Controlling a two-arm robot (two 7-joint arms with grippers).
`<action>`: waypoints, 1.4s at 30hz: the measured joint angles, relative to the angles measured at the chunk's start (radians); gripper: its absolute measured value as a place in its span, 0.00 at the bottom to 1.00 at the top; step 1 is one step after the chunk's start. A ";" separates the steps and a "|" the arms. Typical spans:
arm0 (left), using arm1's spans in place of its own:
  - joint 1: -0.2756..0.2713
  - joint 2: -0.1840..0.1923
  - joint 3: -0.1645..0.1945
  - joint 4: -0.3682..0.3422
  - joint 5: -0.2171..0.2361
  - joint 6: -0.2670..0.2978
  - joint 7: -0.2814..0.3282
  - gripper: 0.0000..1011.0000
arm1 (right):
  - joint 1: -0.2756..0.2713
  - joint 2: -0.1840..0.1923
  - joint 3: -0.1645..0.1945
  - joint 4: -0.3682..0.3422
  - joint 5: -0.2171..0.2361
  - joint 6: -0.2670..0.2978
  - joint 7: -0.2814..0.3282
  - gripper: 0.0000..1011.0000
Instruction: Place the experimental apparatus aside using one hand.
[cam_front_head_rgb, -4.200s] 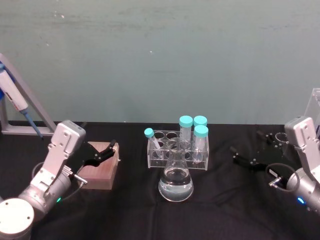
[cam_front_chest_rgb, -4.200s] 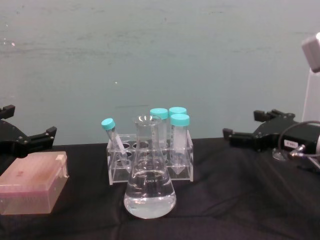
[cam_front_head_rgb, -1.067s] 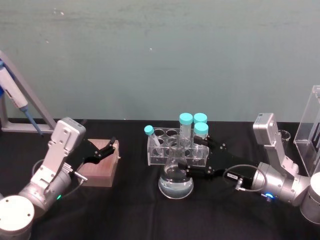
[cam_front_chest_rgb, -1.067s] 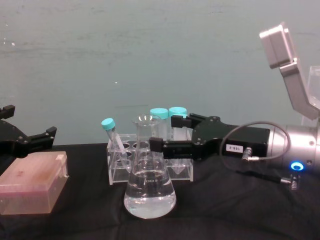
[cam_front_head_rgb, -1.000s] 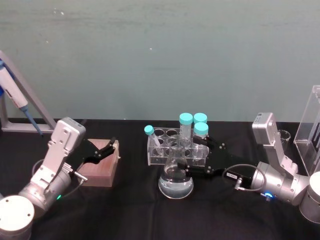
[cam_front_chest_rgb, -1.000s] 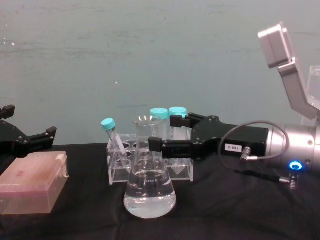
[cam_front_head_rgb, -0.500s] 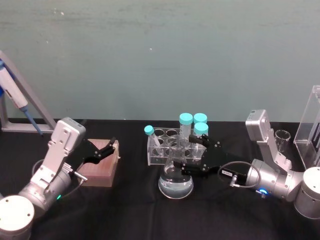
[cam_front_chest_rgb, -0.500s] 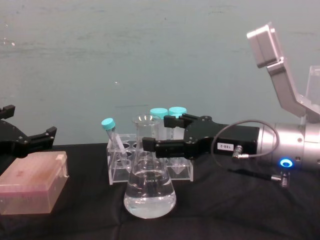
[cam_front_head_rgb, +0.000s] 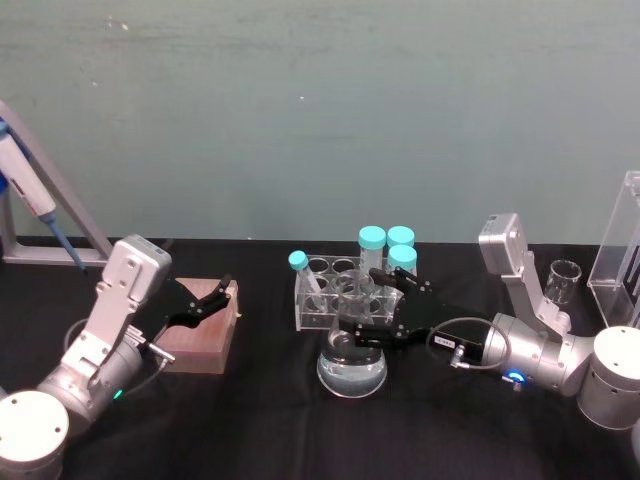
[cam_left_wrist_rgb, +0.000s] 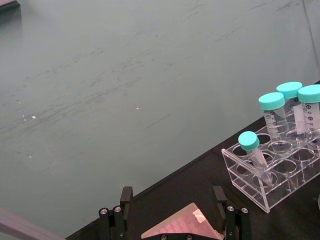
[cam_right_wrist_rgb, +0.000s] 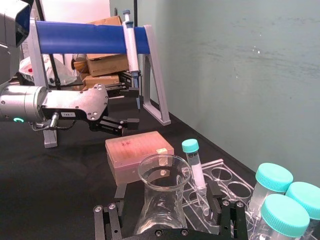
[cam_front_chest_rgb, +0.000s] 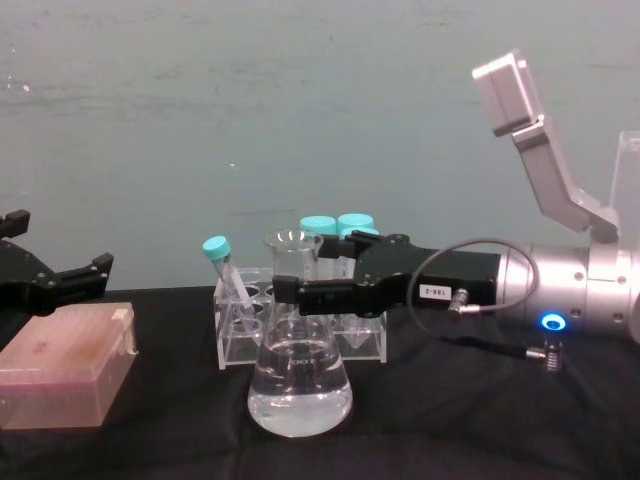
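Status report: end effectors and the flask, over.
Right end effector open, straddling conical flask neck, not yet closed. Left end effector open, parked by pink box. Tube rack close behind flask.

The light is soft and even. The green wall (cam_front_chest_rgb: 200, 100) looks bright, and the black table (cam_front_chest_rgb: 500, 430) looks very dark. Little shiny spots sit on the flask (cam_front_chest_rgb: 299, 385). A small blue light (cam_front_chest_rgb: 548, 322) glows.

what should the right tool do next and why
Probably close the right tool on the neck of the conical flask. Its open fingers stand on either side of the neck without gripping it, and the flask sits upright on the table, so a grip is likely needed before moving it aside. The left tool is parked by the pink box.
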 joint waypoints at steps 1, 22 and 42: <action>0.000 0.000 0.000 0.000 0.000 0.000 0.000 0.99 | 0.003 -0.003 -0.001 0.006 -0.001 0.000 0.001 0.99; 0.000 0.000 0.000 0.000 0.000 0.000 0.000 0.99 | 0.026 -0.031 -0.003 0.061 -0.017 0.001 0.011 0.99; 0.000 0.000 0.000 0.000 0.000 0.000 0.000 0.99 | 0.041 -0.045 0.002 0.093 -0.028 0.004 0.011 0.99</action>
